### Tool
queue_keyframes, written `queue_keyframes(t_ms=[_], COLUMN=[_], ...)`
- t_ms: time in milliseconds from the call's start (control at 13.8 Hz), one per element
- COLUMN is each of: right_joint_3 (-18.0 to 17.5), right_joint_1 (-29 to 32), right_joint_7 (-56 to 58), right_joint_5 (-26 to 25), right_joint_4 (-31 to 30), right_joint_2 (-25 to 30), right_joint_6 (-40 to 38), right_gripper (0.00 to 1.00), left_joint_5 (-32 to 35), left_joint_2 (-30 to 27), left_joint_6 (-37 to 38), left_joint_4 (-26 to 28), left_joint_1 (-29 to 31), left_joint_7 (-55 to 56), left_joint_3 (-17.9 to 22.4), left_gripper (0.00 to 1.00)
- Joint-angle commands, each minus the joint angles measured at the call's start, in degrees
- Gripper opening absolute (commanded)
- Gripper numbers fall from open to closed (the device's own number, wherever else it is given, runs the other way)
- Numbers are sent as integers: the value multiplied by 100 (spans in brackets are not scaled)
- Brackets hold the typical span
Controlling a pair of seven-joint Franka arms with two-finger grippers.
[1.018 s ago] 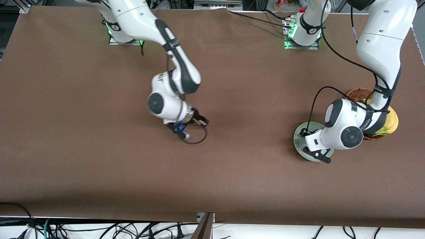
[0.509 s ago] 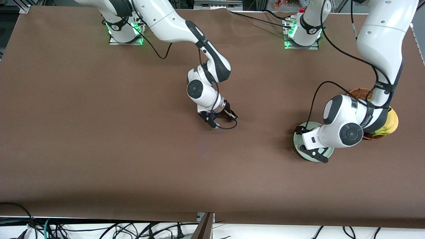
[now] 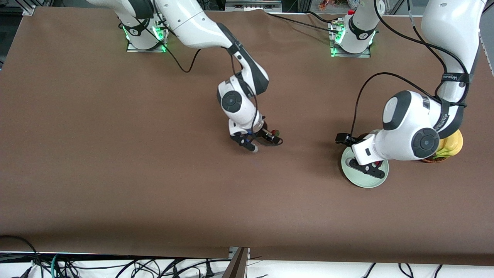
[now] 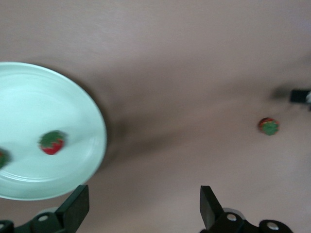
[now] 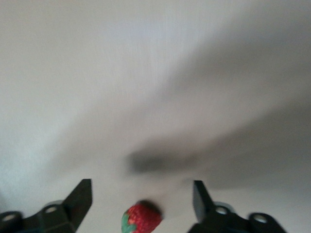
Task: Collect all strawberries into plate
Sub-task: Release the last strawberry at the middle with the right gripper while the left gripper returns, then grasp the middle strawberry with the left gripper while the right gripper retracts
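The pale green plate [image 3: 366, 181] [image 4: 29, 97] sits at the left arm's end of the table. One strawberry [image 4: 52, 142] lies on it and a second [image 4: 2, 158] shows at the picture's edge. My left gripper [image 3: 342, 139] [image 4: 143, 208] hangs open and empty over the table just off the plate's rim. A third strawberry [image 3: 275, 132] [image 5: 141, 218] [image 4: 268, 126] lies on the brown table mid-way along it. My right gripper [image 3: 270, 135] [image 5: 141, 201] stands open around that berry, with both fingers clear of it.
A brown wicker basket [image 3: 429, 159] holding bananas [image 3: 453, 144] stands beside the plate, mostly hidden under the left arm. The right arm's cable [image 3: 276, 143] loops on the table by its gripper.
The right gripper has travelled toward the left arm's end of the table and opened, and the strawberry now sits free between its fingers. The left gripper has risen off the plate.
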State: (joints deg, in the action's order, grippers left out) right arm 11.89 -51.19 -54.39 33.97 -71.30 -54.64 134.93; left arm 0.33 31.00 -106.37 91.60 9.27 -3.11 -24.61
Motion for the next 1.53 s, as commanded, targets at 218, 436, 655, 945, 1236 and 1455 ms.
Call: queue_keyframes(t_ms=[218,436,655,945,1236,1455], right_joint_3=[312,1120,1368,687,-521,-530], right_joint_1=[1487,1559,1848,2699,3922,4309], right_joint_7=[2850,4072,5015,5290,5351,5342], right_joint_5=[-495,-961,-1548,-2480,-3071,-3080], right_joint_4=[591,583,486,-233,-804,-1349], right_joint_2=[874,1183,1648,2920,4160,4986], right_joint_6=[-2924,-3927,-4500,-4782,-5291,-5468], right_gripper=[100,100,100,100,100,100], left_joint_5=[-77,-68,-68,361,398,589], left_joint_2=[81,336,652,855,986,1110], left_joint_6=[-375,-761,-1324,-2430,-2818,-3066], left_joint_4=[191,191,200,735,877,912], left_joint_1=[-714,-1198,-1576,-1893,-2130,-2140], left_joint_7=[1590,3251,4411,5476,6259,6331], left_joint_3=[-36,-36,-9,8,17,78], left_gripper=[100,100,100,100,100,100])
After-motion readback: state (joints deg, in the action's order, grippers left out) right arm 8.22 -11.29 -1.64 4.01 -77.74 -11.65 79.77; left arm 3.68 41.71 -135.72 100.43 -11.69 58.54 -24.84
